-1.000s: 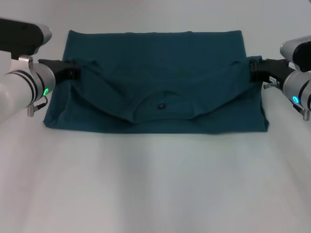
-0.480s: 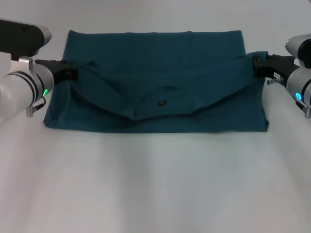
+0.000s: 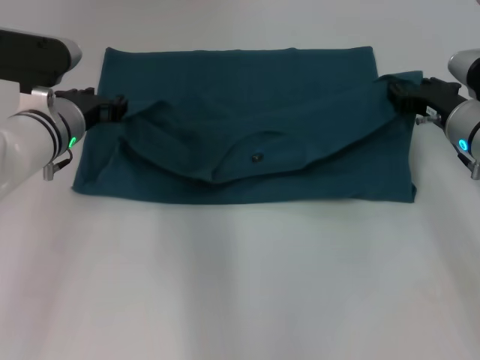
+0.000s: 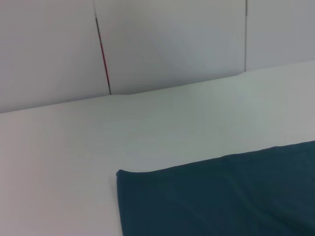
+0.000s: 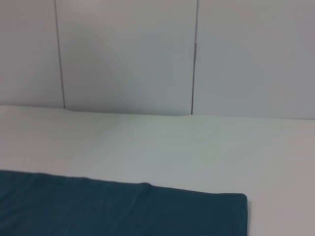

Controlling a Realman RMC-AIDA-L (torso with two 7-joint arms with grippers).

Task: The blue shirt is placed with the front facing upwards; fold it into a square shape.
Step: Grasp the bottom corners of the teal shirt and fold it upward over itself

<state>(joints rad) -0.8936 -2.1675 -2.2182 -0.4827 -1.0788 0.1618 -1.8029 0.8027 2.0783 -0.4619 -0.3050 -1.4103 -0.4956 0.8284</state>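
Left pincer (image 3: 112, 109) at nine o'clock, right pincer (image 3: 396, 88) at three — both letting go of the blue shirt (image 3: 247, 97) — folded on the desk (image 3: 240, 285).

blue shirt (image 4: 221, 196) corner, white table (image 4: 98, 142)

White table (image 3: 240, 285) (panelled wall (image 5: 128, 54) behind).
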